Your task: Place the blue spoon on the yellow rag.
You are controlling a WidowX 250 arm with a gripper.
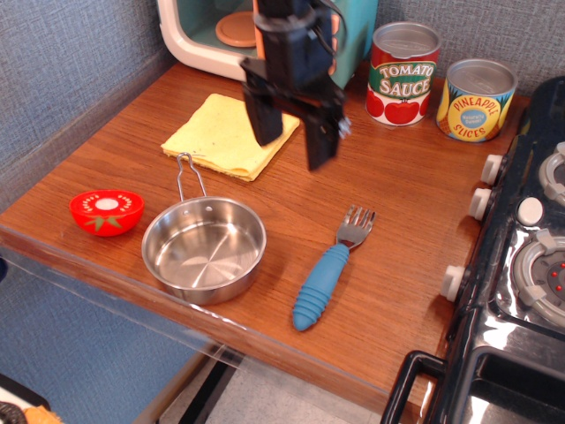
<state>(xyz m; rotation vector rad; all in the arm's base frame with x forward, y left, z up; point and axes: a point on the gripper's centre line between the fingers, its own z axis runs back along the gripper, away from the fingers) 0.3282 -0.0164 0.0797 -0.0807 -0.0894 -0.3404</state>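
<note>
Wooden counter (388, 185): gripper (292, 141) spread empty above yellow rag's (228, 134) right edge, blue spoon (329, 269) near front edge.

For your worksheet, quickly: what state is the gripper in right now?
Gripper: open, holding nothing, above the counter between the yellow rag and the blue spoon.

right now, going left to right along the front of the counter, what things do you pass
tomato half → steel pan → blue spoon → stove knobs
</note>
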